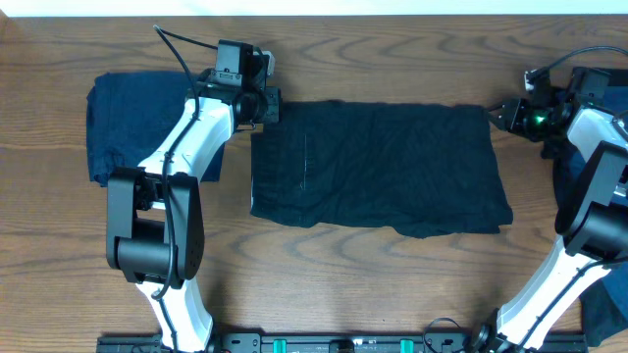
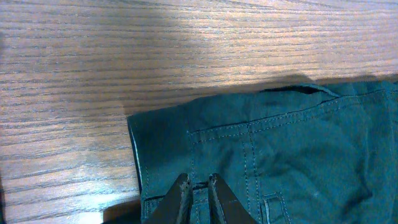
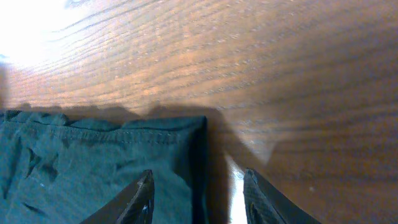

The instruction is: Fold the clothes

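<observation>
Wood-grain tabletop (image 1: 392, 284) carries a dark garment (image 1: 383, 167); left end effector (image 2: 198, 183) narrow over it, right end effector (image 3: 198, 180) spread at its corner.

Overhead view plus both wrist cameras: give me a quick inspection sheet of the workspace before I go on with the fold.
Surface: wooden table, grain visible.
Job's things: dark garment spread flat at centre; navy garment folded at left; blue garment at the right edge, partly hidden.
Clutter: nothing seen.
Grippers: left gripper shut above the dark garment's far-left corner; right gripper open, straddling its far-right corner.
Cables: black cable looping near the left gripper; second cable near the right gripper.
Surroundings: pale strip beyond the far edge; black rail at the near edge.
</observation>
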Robot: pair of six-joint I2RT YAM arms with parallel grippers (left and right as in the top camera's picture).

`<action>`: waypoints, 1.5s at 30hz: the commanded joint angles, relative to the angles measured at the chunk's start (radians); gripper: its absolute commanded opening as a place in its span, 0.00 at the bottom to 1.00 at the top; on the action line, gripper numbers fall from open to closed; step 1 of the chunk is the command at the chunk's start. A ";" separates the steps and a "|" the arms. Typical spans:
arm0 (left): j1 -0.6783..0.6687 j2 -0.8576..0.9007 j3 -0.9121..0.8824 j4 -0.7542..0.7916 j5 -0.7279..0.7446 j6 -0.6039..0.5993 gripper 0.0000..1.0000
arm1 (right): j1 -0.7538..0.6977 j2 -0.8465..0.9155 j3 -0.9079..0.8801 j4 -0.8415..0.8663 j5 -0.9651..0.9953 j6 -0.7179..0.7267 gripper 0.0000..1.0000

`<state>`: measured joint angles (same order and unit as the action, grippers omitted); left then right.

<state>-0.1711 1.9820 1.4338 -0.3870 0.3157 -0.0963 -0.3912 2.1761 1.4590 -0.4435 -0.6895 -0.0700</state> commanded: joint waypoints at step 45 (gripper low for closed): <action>0.004 -0.006 -0.009 -0.016 0.005 0.006 0.13 | 0.048 0.042 -0.002 0.027 -0.204 0.026 0.01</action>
<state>-0.1711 1.9820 1.4338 -0.3950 0.3157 -0.0963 -0.3393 2.2124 1.4586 -0.3893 -0.8387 0.0025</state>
